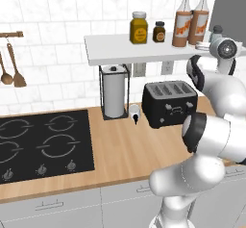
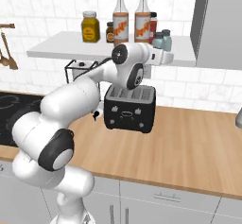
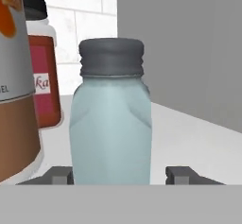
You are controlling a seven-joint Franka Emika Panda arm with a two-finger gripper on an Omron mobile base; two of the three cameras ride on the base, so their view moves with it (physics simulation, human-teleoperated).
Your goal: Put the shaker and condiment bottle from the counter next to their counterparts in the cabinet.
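- Your pincer (image 3: 113, 175) stood partly open at the shelf, its two dark fingertips (image 3: 59, 175) set on either side of the shaker (image 3: 111, 124), each just clear of the glass; it held nothing.
- Between those tips, the pale blue-grey shaker with its dark grey cap stood upright on the white cabinet (image 2: 71, 46) slab.
- To your pincer's left in the hand view stood a red-labelled jar (image 3: 43, 72) with a dark lid, and nearer still the label and brown body of one condiment bottle (image 3: 14, 86).
- From the right base view, you could see two small shakers (image 2: 160, 39) side by side just ahead of the hand, with two tall orange bottles (image 2: 121, 23) left of them, upright and close together.
- Further left along the slab stood a yellow jar (image 1: 139, 28) and a small brown jar (image 1: 159, 31).
- Below your pincer, on the counter (image 1: 125, 150), sat a black toaster (image 1: 169, 103); beyond it a paper-towel holder (image 1: 114, 92) and the hob (image 1: 43, 143).
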